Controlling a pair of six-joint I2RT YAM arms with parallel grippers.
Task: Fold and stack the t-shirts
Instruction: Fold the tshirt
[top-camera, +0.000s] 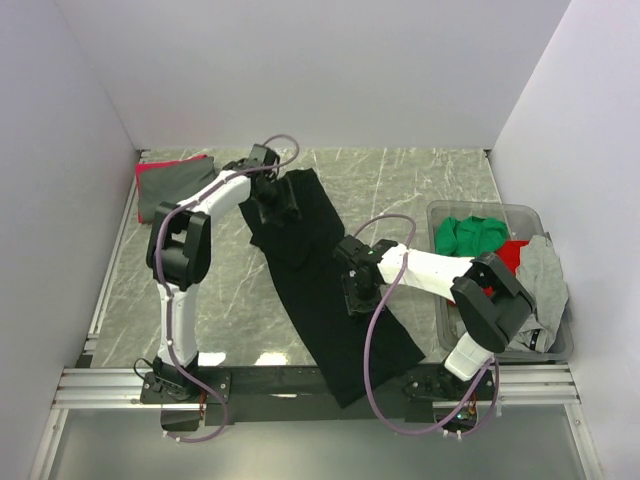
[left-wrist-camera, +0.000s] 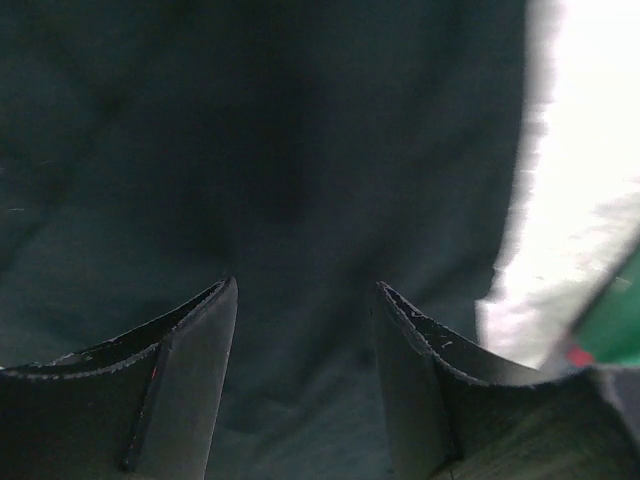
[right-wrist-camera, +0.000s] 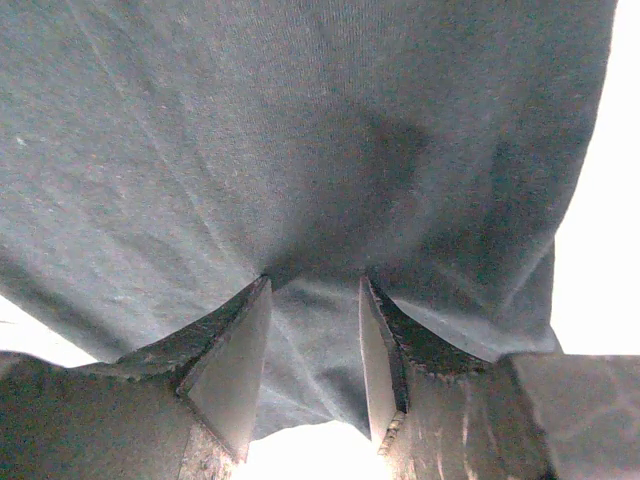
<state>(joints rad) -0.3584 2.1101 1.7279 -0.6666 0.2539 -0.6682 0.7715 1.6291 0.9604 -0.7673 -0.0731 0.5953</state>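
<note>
A large black t-shirt (top-camera: 312, 245) lies as a long strip running from the back centre of the table to the near edge. My left gripper (top-camera: 278, 207) hovers over its far end. In the left wrist view that gripper (left-wrist-camera: 305, 283) is open, with dark cloth (left-wrist-camera: 300, 150) beyond the fingers and nothing pinched. My right gripper (top-camera: 357, 295) rests on the strip's middle. In the right wrist view it (right-wrist-camera: 315, 280) is open, its tips pressing into the black cloth (right-wrist-camera: 250, 150), whose edge lies between them.
A folded red shirt (top-camera: 160, 168) and a grey one (top-camera: 165, 197) lie at the back left. At the right a clear bin (top-camera: 440, 212) holds a green shirt (top-camera: 470, 235), a red one (top-camera: 513, 255) and a grey one (top-camera: 545, 280). White walls enclose the marble table (top-camera: 420, 190).
</note>
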